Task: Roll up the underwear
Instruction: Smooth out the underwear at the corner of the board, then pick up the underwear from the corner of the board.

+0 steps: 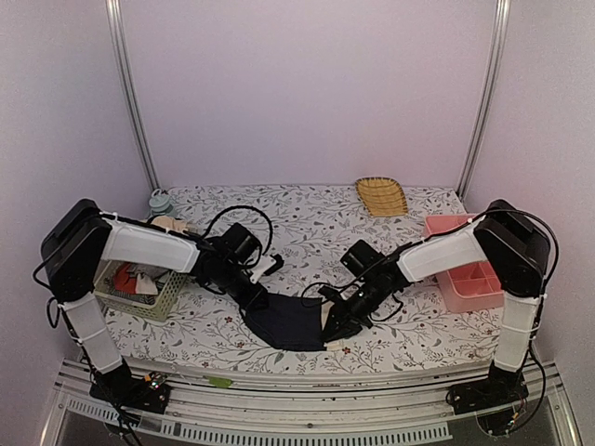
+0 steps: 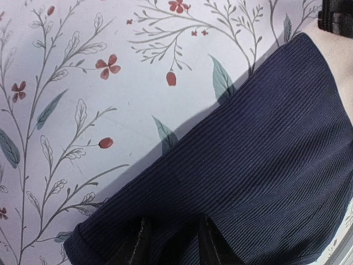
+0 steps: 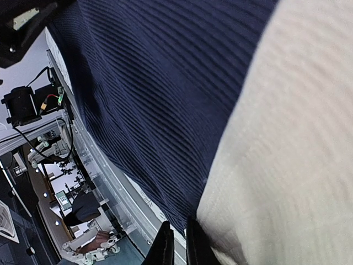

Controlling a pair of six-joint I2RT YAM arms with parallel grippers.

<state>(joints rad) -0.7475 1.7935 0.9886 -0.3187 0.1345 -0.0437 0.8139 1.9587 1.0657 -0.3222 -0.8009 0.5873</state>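
Seemingly spreading out: navy underwear at 6 o'clock on the bench, right hem pinched by clenched right claw, left claw at its 10 o'clock corner, grip untellable; next, lay flat, then roll.

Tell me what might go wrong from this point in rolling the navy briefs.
1. The underwear lies close to the near edge of the table; a tug that way may drag it off.
2. The right hand seems to pinch only a thin hem, so the cloth may slip out mid-roll.
3. The left hand and the right hand work close together over one small cloth and might bump.
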